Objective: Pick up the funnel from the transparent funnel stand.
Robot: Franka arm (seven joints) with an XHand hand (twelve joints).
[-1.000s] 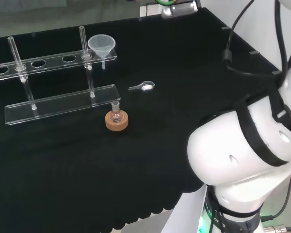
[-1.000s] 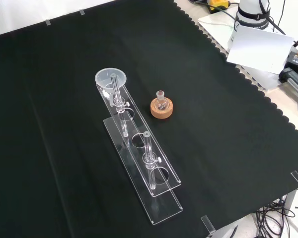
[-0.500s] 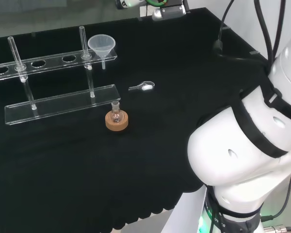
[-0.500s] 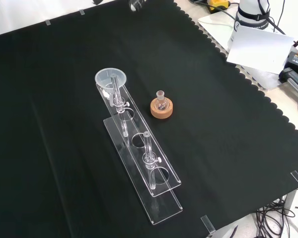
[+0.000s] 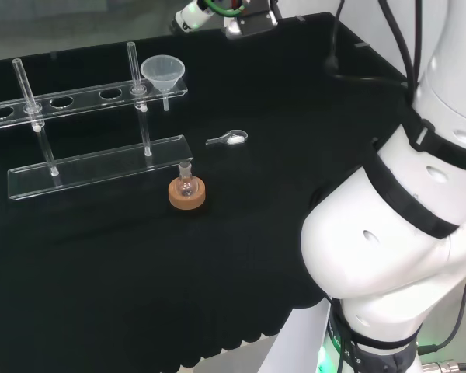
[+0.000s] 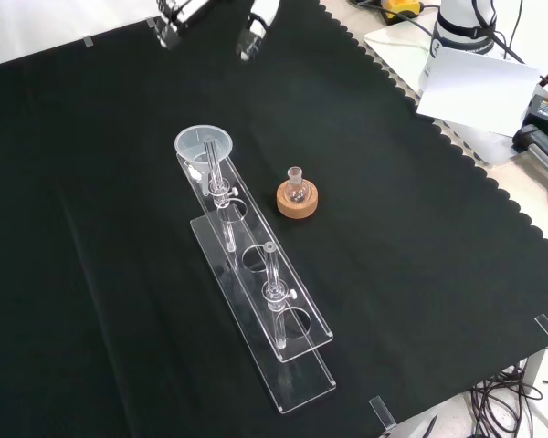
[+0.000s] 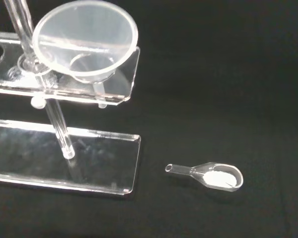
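Note:
A clear funnel [image 5: 162, 71] [image 6: 204, 146] [image 7: 84, 39] sits upright in the end hole of the transparent stand [image 5: 85, 99] [image 6: 256, 274] [image 7: 64, 153]. The stand has a drilled top shelf on thin posts over a flat base. My hand [image 5: 217, 14] [image 6: 256, 18] hangs at the cloth's far edge in the front view, apart from the funnel and above the cloth. Its fingers [image 6: 176, 11] are straight and spread, with nothing between them.
A small round flask on a cork ring [image 5: 186, 191] [image 6: 297, 197] stands just beside the stand's base. A small glass scoop with white powder [image 5: 227, 139] [image 7: 213, 174] lies on the cloth near the funnel end. White arm links [image 5: 388, 233] stand at the head view's right.
The hand has come into the front view from the top and moved nearer the funnel. The arm's upper links have swung. The glassware has not moved.

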